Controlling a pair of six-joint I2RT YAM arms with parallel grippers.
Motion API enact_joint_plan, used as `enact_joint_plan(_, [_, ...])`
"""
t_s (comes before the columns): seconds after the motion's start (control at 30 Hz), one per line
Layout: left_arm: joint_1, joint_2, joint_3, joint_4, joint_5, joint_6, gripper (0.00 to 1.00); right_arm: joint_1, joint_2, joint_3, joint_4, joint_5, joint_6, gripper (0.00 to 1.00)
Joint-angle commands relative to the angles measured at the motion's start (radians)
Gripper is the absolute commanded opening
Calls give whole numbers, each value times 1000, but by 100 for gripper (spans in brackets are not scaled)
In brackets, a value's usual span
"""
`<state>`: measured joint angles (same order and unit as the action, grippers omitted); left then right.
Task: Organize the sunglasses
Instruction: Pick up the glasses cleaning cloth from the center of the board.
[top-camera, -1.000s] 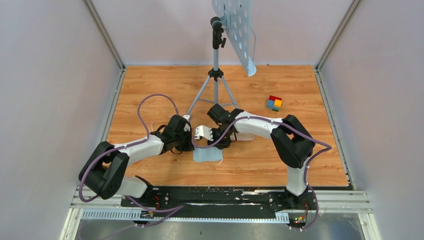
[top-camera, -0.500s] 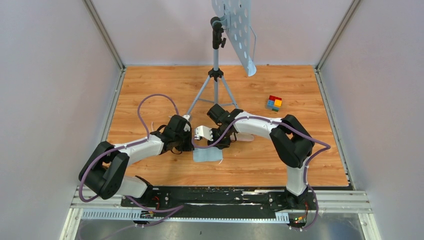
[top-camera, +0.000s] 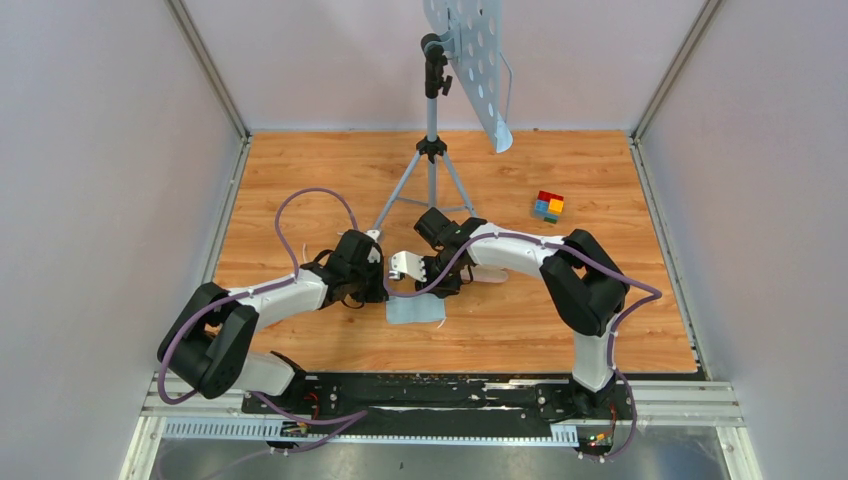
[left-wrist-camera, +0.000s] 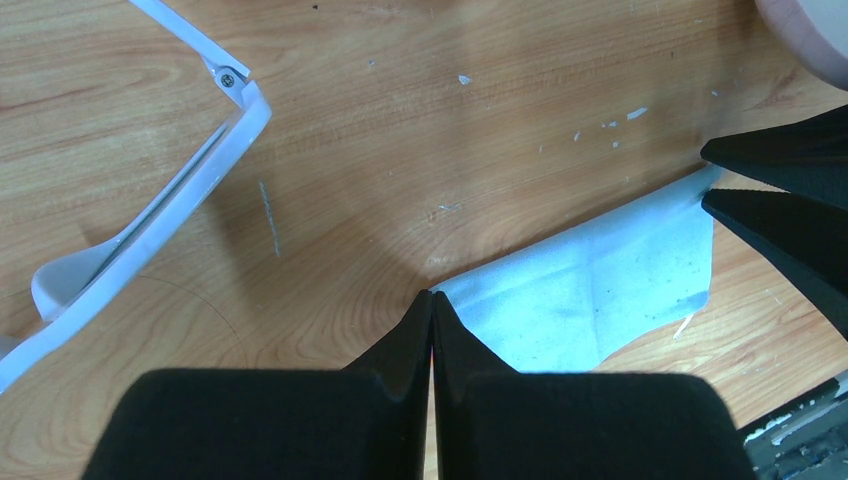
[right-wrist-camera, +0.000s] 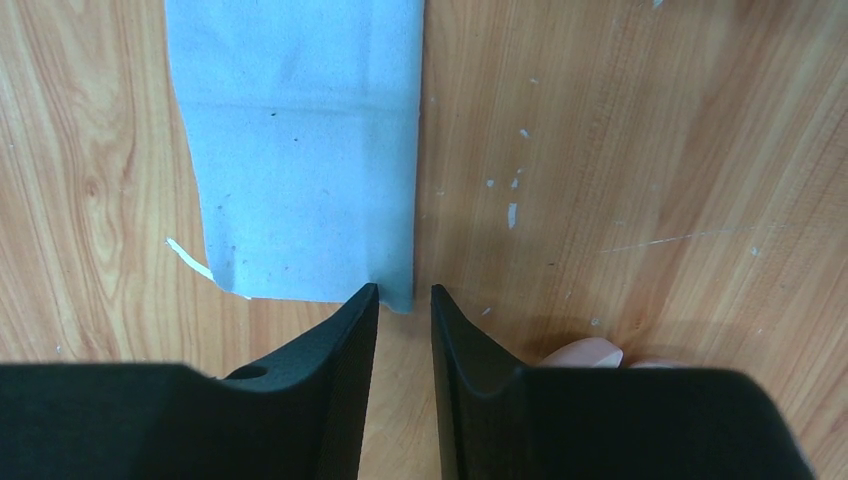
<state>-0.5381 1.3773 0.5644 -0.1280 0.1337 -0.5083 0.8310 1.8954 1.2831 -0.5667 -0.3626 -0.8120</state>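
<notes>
The sunglasses (top-camera: 403, 265), white-framed, lie on the wooden table under my left gripper; their white frame and one arm show in the left wrist view (left-wrist-camera: 150, 230). Just in front lies the light blue cloth (top-camera: 415, 310), flat on the table. My left gripper (top-camera: 383, 290) is shut, its tips (left-wrist-camera: 432, 295) on the cloth's left far corner (left-wrist-camera: 580, 290). My right gripper (top-camera: 440, 288) is narrowly open (right-wrist-camera: 404, 292), with the cloth's right far corner (right-wrist-camera: 300, 150) between its tips. The pink case (top-camera: 490, 272) lies mostly hidden under my right arm.
A tripod (top-camera: 432, 150) with a perforated panel stands at the back centre. A small block of coloured bricks (top-camera: 548, 206) sits at the back right. Metal rails edge the table on both sides.
</notes>
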Motion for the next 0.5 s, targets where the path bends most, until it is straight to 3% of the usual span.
enact_joint_plan(0.0, [6,19,0,-13,6,9,0,14,9,-1,6,16,-22,30])
enact_joint_plan(0.1, [6,19,2,-12,4,9,0,13,22,-3,7,19,-23,27])
enact_joint_plan(0.33, [6,0,0,-8,2,3,0,13,-33,-29,-2,2,-8,1])
enact_joint_plan(0.47, [6,-30,-6,21,21,-12,0,16,-82,-37,-26,-16,1,0])
